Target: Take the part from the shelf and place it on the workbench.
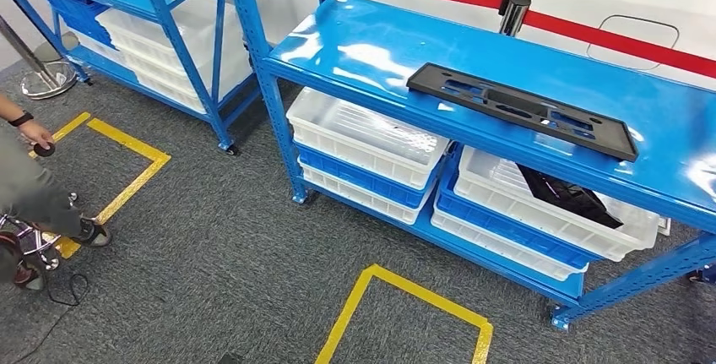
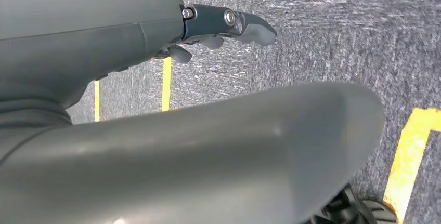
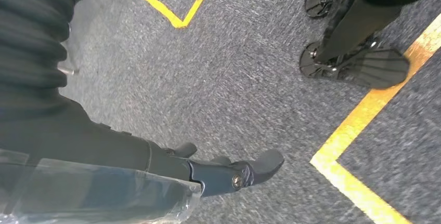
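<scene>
A long flat black part (image 1: pixel 522 111) with cut-outs lies on the top surface of the blue shelf rack (image 1: pixel 363 43), toward its right half. A second black piece (image 1: pixel 567 195) lies in a white bin on the level below. My left hand (image 2: pixel 208 146) hangs over the grey carpet, its fingers (image 2: pixel 244 26) stretched out and holding nothing. My right hand (image 3: pixel 156 167) also hangs above the carpet with its fingers (image 3: pixel 260 167) extended and nothing in them.
White and blue bins (image 1: pixel 367 140) fill the rack's lower level. A second blue rack (image 1: pixel 160 9) stands at the left. A person's hand (image 1: pixel 35 134) and shoe (image 1: pixel 91 233) are at the left edge. Yellow tape boxes (image 1: pixel 405 296) mark the carpet.
</scene>
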### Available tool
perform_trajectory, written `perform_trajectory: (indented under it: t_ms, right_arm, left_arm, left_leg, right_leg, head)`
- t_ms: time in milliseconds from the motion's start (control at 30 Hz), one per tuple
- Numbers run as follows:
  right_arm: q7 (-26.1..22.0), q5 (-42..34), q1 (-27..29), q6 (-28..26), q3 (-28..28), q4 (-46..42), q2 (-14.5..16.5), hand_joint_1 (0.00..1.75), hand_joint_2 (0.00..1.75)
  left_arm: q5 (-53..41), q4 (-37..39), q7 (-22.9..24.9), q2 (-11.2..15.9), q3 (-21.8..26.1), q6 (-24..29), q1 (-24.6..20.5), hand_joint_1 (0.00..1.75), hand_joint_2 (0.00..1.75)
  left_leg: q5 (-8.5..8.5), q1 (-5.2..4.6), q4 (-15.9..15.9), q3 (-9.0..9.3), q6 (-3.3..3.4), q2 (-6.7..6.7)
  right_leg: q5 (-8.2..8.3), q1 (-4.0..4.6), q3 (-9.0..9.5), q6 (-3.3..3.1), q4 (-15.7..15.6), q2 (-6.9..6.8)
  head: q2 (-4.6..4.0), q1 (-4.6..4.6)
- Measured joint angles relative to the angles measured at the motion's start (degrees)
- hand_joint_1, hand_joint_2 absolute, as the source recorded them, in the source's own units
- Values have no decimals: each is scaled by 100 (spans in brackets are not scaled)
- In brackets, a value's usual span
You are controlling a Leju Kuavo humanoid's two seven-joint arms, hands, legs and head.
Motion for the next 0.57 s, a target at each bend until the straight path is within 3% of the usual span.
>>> perform_trajectory:
  t_ms: [33,100,167,200,233,300,333,367,433,467,500,567]
  right_arm:
    - [13,4,1,0,0,1,4,0,175]
    - [31,16,-13,0,0,1,12,0,175]
    - [41,38,-23,0,-1,1,13,0,175]
    - [45,49,-21,0,-2,1,14,0,175]
    - [50,60,-15,-1,-2,1,15,0,175]
    - [55,70,-10,-2,-2,1,21,0,175]
    - [55,79,-15,-2,-2,1,26,0,175]
    - [55,89,-22,-2,-2,1,31,0,175]
    - [55,111,-26,-3,-2,1,34,0,175]
    - [55,116,-16,-4,-3,1,27,0,131]
    - [55,121,-5,-5,-5,1,23,0,87]
    - [56,125,2,-7,-9,2,18,0,0]
  left_arm:
    - [-3,0,0,2,1,1,-2,0,0]
    - [-8,3,0,9,5,2,14,0,0]
    - [-16,9,1,11,22,3,43,0,0]
    - [-21,12,2,11,32,4,52,0,0]
    - [-31,14,2,13,40,5,55,0,0]
    - [-49,14,1,17,54,12,54,0,0]
    - [-55,15,-1,24,64,16,54,0,0]
    - [-58,16,-3,30,75,22,51,0,0]
    - [-64,18,-6,38,90,35,40,0,0]
    - [-68,18,-7,32,91,40,31,0,0]
    - [-69,19,-8,26,92,44,24,0,0]
    - [-72,19,-10,17,94,47,18,0,0]
  left_leg:
    - [-115,21,147,-52,-32,-151]
    - [-495,41,795,-334,-63,-506]
    - [-776,42,1515,-696,-62,-621]
    - [-757,45,1645,-784,-60,-633]
    - [-621,50,1555,-769,-53,-644]
    - [-185,65,923,-512,-28,-732]
    - [-21,77,549,-357,-13,-864]
    - [70,81,293,-254,-1,-966]
    - [97,55,77,-179,42,-1059]
    - [118,49,59,-177,82,-983]
    - [145,43,27,-167,128,-913]
    - [195,58,-34,-156,206,-793]
  right_leg:
    - [11,-24,8,-51,-7,66]
    - [28,-30,25,-130,-11,196]
    - [31,-9,22,-159,-9,355]
    - [31,-4,25,-159,-6,441]
    - [31,-3,33,-158,-2,527]
    - [30,-8,49,-153,8,684]
    - [28,9,39,-140,24,761]
    - [32,18,16,-116,34,828]
    - [56,26,-49,-30,29,963]
    - [75,25,-83,20,15,1018]
    - [71,29,-121,56,39,973]
    - [-16,56,-229,73,197,781]
  head:
    - [0,-11]
    - [0,-29]
    - [-1,-31]
    - [-1,-33]
    - [-1,-33]
    - [-1,-35]
    - [-1,-33]
    - [-1,-33]
    - [-1,-33]
    - [-1,-33]
    - [-1,-31]
    - [-1,-12]
